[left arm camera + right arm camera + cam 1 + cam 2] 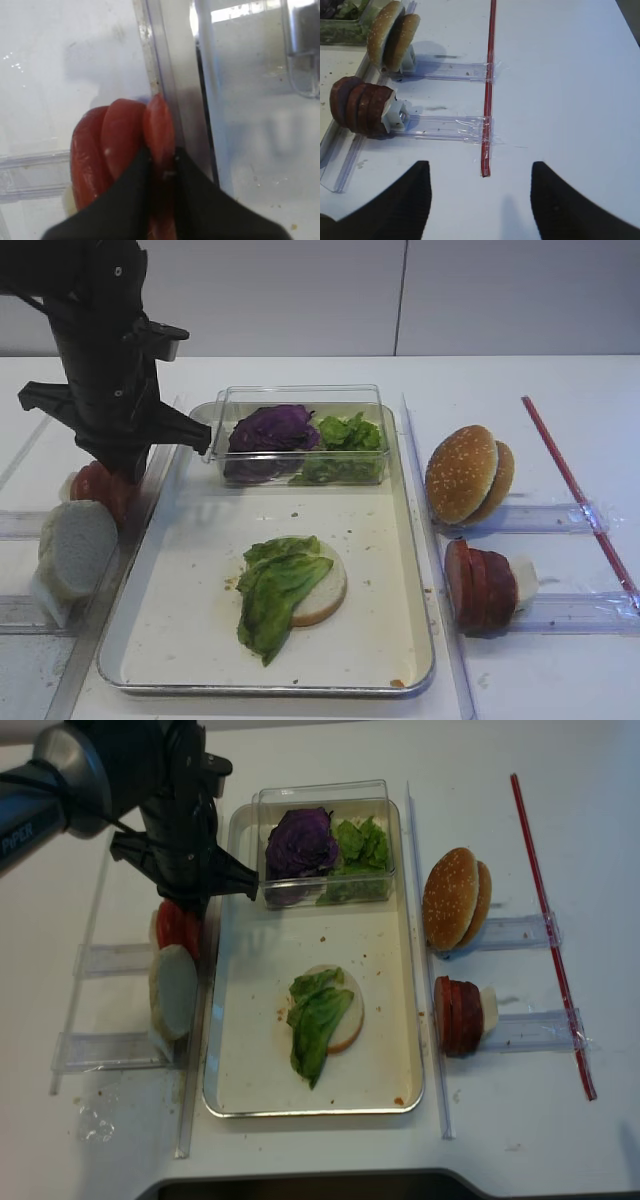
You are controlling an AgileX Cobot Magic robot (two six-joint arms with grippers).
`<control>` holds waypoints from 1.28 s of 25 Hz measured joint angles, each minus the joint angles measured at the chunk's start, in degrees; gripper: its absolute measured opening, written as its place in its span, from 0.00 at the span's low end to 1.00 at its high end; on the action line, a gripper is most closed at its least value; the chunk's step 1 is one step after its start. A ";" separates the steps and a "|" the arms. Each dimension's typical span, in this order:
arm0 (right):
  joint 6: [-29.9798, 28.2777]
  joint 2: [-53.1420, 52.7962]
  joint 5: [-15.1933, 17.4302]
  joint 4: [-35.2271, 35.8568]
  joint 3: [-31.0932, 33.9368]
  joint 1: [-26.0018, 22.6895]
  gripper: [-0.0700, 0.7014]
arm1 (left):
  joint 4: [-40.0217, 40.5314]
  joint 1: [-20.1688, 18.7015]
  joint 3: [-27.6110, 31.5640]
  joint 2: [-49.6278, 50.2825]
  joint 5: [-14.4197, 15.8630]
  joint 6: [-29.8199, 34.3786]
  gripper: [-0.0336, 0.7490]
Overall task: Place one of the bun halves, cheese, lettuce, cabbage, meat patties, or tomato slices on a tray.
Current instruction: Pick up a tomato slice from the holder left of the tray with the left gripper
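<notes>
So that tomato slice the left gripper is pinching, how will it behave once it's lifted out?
The tomato slice looks thin and glossy, so it may slip or sag. The left gripper clamps only its edge, so it could swing. It stands pressed against the other tomato slices, so one might cling or tip.

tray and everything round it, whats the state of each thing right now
tray: flat on the table, holding food and a box
bun half: on the tray, cut face up, under the lettuce leaf
clear box: open, holds cabbage and green leaves
tomato slices: on edge in a rack, one pinched
left gripper: shut on a tomato slice
right gripper: open, empty
sesame buns: on edge in a rack
meat patties: on edge in a rack
</notes>
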 joint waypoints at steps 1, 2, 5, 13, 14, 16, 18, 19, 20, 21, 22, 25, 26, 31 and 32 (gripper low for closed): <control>0.00 0.00 0.00 0.00 0.00 0.00 0.68 | 0.00 0.00 0.00 0.00 0.00 -0.28 0.12; 0.00 0.00 0.00 0.00 0.00 0.00 0.68 | 0.12 0.00 0.00 0.00 0.00 -0.50 0.12; 0.00 0.00 0.00 0.00 0.00 0.00 0.68 | 0.12 0.00 0.00 0.00 0.00 -0.59 0.12; 0.00 0.00 0.00 0.00 0.00 0.00 0.68 | 0.67 0.00 0.00 -1.21 -0.07 -0.74 0.12; 0.00 0.00 0.00 0.00 0.00 0.00 0.68 | 0.91 0.00 0.00 -1.71 -0.07 -0.74 0.12; 0.00 0.00 0.00 0.00 0.00 0.00 0.68 | 1.16 0.00 0.00 -2.40 -0.07 -0.74 0.12; 0.00 0.00 0.00 0.00 0.00 0.00 0.68 | 1.25 0.00 0.00 -2.73 0.03 -0.74 0.12; 0.00 0.00 0.00 -0.04 0.00 0.00 0.68 | 1.25 0.00 0.00 -2.95 0.03 -0.74 0.12; 0.00 0.00 0.00 -0.04 0.00 0.00 0.68 | 1.25 0.00 -0.13 -3.06 0.15 -0.74 0.12; 0.10 0.00 0.00 -0.04 0.00 0.00 0.68 | 1.11 0.00 -0.37 -3.06 0.27 -0.74 0.12; 0.10 0.00 0.00 -0.04 0.00 0.00 0.68 | 0.70 0.00 -0.73 -3.14 0.56 -0.74 0.12; 0.21 0.00 0.00 -0.04 0.00 0.00 0.68 | -1.38 0.00 -1.95 -3.28 1.33 -0.35 0.12; 0.21 0.00 0.00 -0.04 0.00 0.00 0.68 | -2.21 0.00 -2.17 -3.40 1.32 -0.07 0.12; 0.31 0.00 0.00 -0.17 0.00 0.00 0.68 | -4.52 0.00 -2.45 -5.68 1.34 0.71 0.12; 0.31 0.00 0.00 -0.17 0.00 0.00 0.68 | -4.61 0.00 -2.45 -6.34 1.34 0.71 0.12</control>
